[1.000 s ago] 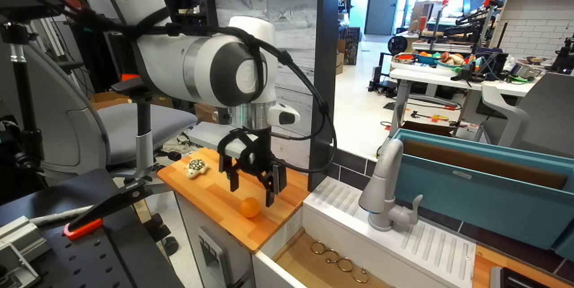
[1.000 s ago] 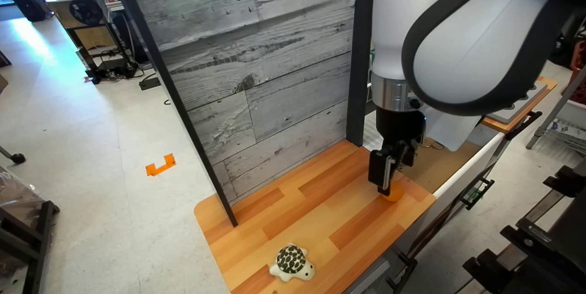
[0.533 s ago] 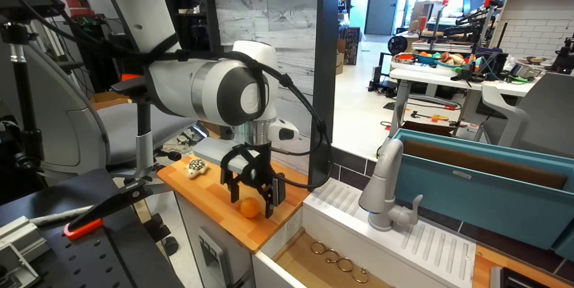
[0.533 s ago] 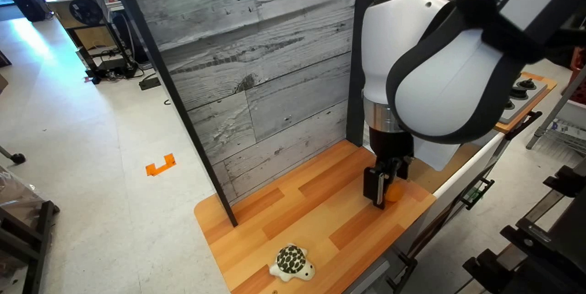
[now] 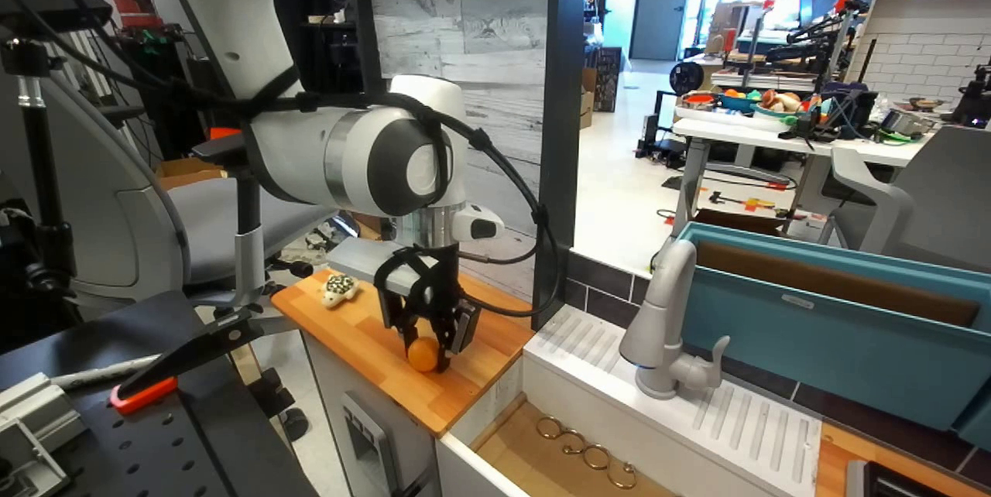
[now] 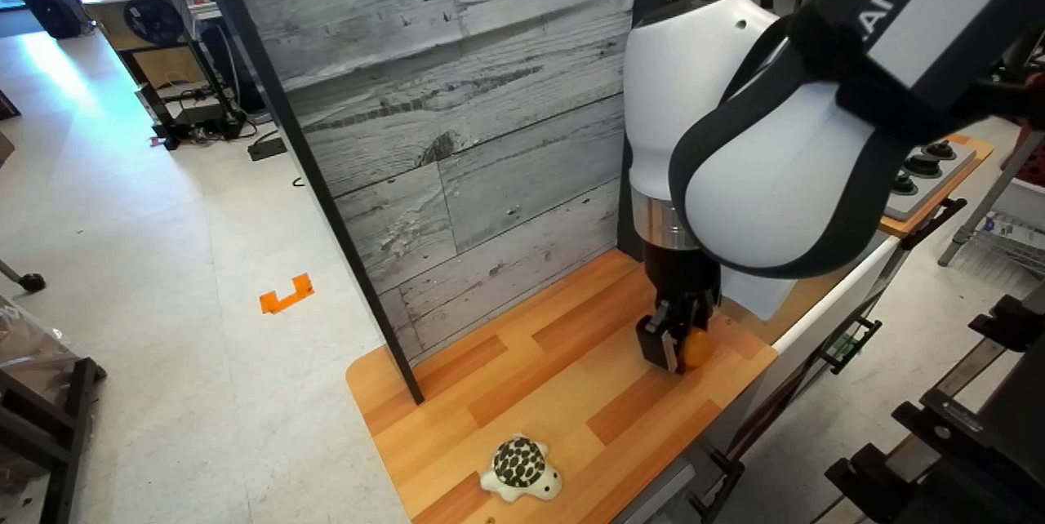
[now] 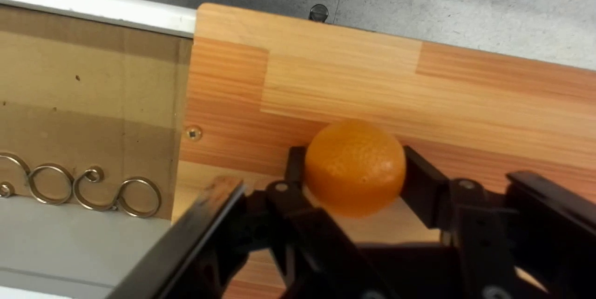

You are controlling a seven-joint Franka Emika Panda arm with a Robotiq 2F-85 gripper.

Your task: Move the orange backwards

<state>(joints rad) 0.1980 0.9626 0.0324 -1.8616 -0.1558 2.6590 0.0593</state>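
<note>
Looks to me like your gripper is clamped on the orange: in the wrist view the pads meet it at 9 and 3 o'clock. It's basically round, so there's no long axis to fuss over, and what counts is that it sits right between the fingertips, with the linkages at 6 o'clock. It's at the sink end of the wooden countertop, with the sink basin off at 9 and the front edge at 12. My guess is "backwards" means toward 6 there, i.e. toward the gray plank panel, which is around 10:30 from the orange in an exterior view, but the sentence doesn't pin it down. The toy turtle is well apart at 8 o'clock, so it shouldn't bother you. Stuff I can't make out: the orange's underside is hidden in the wrist view, so no idea if it's resting on the wood or just off it. Your linkages are blurry and cut off at the bottom there, a finger covers part of the orange in an exterior view, and nothing shows how hard you're squeezing.
</note>
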